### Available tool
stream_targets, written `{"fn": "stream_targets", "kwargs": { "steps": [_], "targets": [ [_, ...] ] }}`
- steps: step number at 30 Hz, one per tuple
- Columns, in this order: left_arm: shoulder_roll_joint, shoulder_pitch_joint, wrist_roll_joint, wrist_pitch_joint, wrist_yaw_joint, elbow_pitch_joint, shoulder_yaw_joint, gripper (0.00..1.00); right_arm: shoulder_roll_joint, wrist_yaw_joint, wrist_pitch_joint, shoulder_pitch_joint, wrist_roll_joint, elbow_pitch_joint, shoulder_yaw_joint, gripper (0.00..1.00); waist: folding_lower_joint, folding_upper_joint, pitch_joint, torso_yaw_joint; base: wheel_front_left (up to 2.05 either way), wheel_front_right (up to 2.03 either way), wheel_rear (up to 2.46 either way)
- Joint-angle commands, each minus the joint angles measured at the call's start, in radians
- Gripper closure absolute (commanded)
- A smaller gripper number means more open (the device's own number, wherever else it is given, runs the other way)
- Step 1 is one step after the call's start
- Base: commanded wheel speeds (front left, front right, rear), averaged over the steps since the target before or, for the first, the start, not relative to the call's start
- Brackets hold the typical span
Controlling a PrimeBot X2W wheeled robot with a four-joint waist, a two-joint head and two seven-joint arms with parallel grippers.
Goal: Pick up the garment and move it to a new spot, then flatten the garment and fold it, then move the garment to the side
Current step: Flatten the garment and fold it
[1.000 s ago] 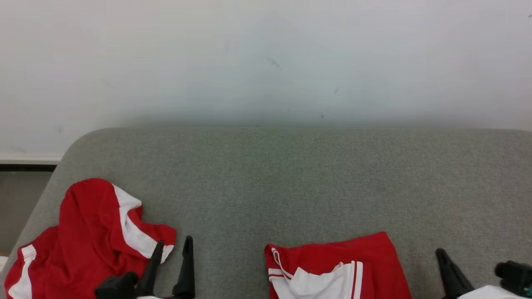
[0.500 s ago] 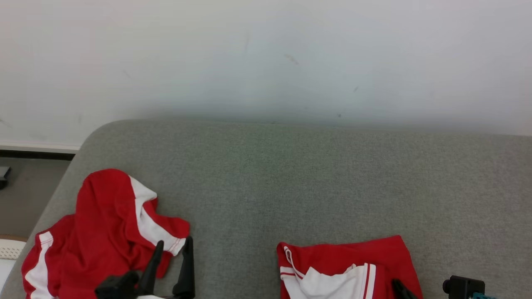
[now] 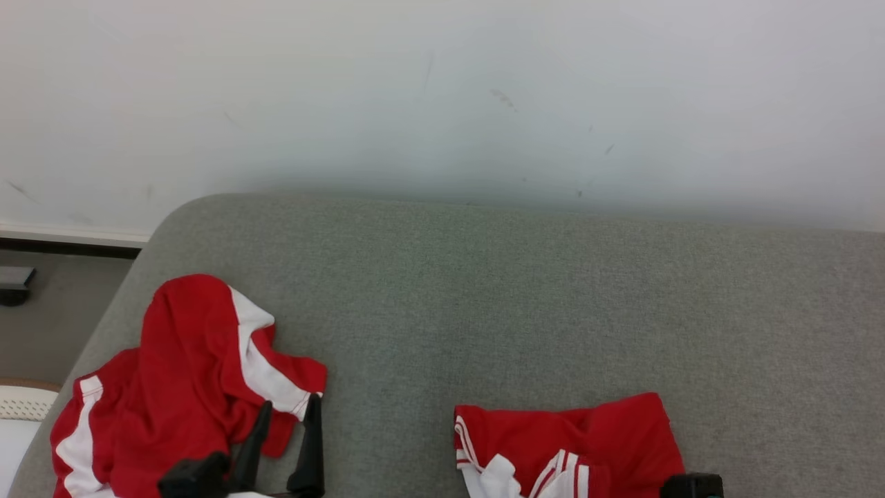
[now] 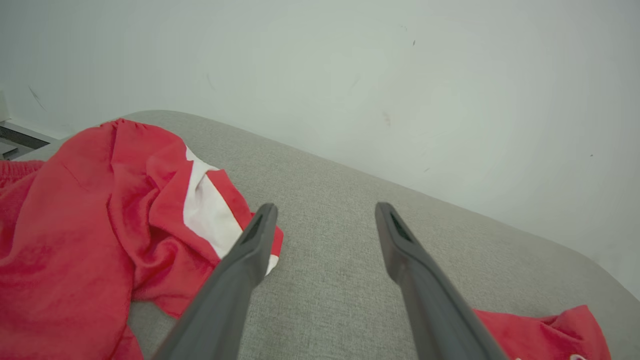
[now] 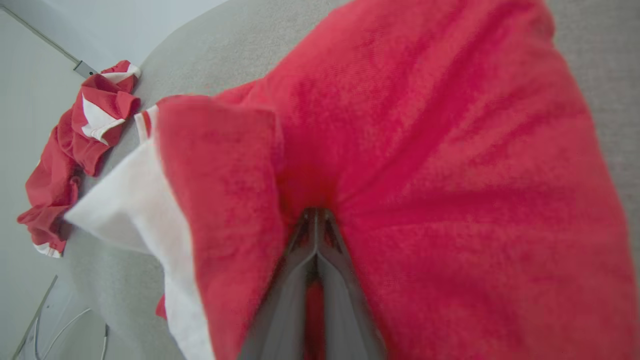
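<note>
A red garment with white stripes [image 3: 608,436] lies bunched at the near middle-right of the grey cushion [image 3: 484,297]. My right gripper [image 5: 315,216] is shut on a pinched fold of its red cloth [image 5: 450,150]. In the head view the dark block of the right wrist [image 3: 691,485] sits at this garment's near edge, its fingers hidden. My left gripper [image 3: 290,402] stands open and holds nothing. Its left finger is at the hem of a second red and white garment [image 3: 187,373], which lies crumpled at the left. In the left wrist view the fingers [image 4: 250,250] are spread over bare cushion.
The cushion's rounded left corner [image 3: 159,228] drops to a dark floor [image 3: 41,325]. A pale wall [image 3: 442,104] rises right behind the cushion. A white object [image 3: 21,408] shows at the far left edge. Bare grey cushion lies between and behind the two garments.
The head camera has swung, shifting the whole picture right. My right gripper has come in from the right onto the middle garment; the cloth was already bunched before.
</note>
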Motion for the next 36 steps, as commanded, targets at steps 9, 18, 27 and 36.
{"fn": "stream_targets", "kwargs": {
  "steps": [9,18,27,36],
  "targets": [
    [0.002,0.016,0.011,0.000,0.004,-0.009,0.007,0.00,-0.050,-0.002,0.009,0.029,-0.067,-0.106,0.154,1.00,0.0000,0.0000,-0.007,-0.019,0.00,0.00,0.00],
    [0.002,0.007,0.005,0.000,0.004,-0.009,0.004,0.00,-0.131,-0.002,0.117,0.023,0.029,-0.274,0.354,1.00,0.0000,0.0000,-0.001,-0.043,0.00,0.00,0.00],
    [0.002,0.008,0.014,0.000,0.005,-0.020,0.012,0.00,-0.202,-0.002,0.045,-0.016,0.009,-0.340,0.254,1.00,0.0000,0.0000,0.001,-0.069,0.00,0.00,0.00],
    [0.001,0.009,0.038,0.000,0.000,-0.059,0.033,0.00,-0.203,-0.002,-0.094,-0.030,-0.120,-0.409,0.026,0.84,0.0000,0.0000,0.001,-0.108,0.00,0.00,0.00]
  ]
}}
